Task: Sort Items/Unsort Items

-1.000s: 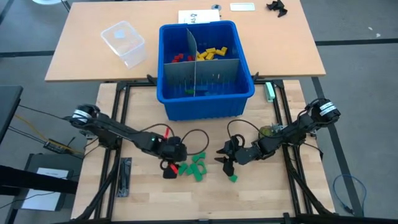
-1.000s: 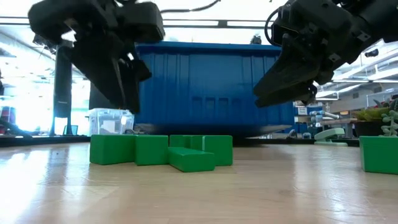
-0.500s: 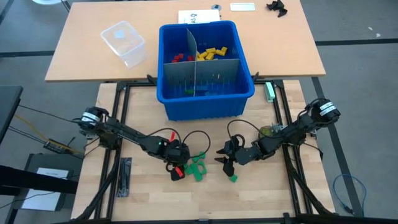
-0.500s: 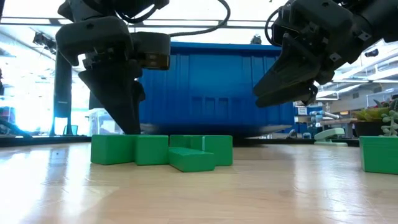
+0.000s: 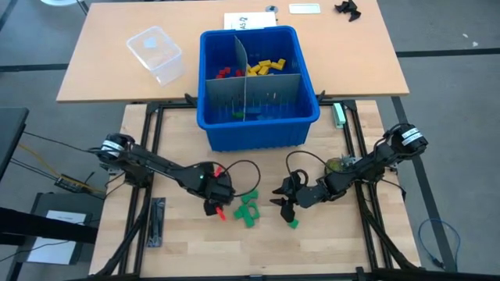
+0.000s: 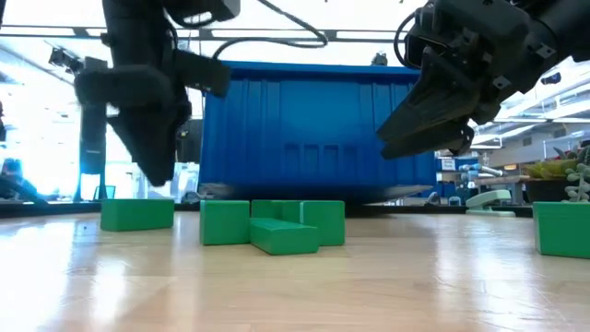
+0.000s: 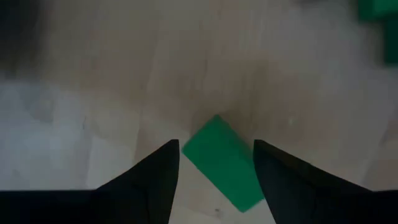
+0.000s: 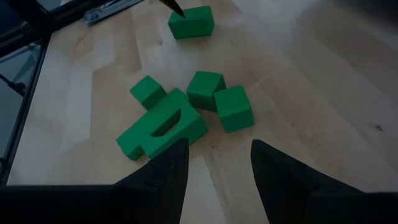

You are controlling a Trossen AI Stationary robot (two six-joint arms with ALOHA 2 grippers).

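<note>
Green blocks: we see a cluster (image 5: 248, 211) on the wooden desk (image 5: 328, 250), near of the blue bin (image 5: 258, 129).
Left tool (image 5: 212, 204): fingers apart over one green block (image 7: 222, 163), holding nothing.
Right tool (image 5: 283, 201): fingers parted, empty, right of the cluster.

Seven green blocks (image 8: 161, 127) loose on the wooden table (image 5: 328, 250), one blue bin (image 5: 258, 129) with two grey dividers (image 5: 254, 92), a cluster of yellow blocks (image 5: 268, 64) and some red blocks (image 5: 225, 73) too small to count, one clear plastic container (image 5: 156, 53), two robot arms (image 5: 156, 165).
</note>
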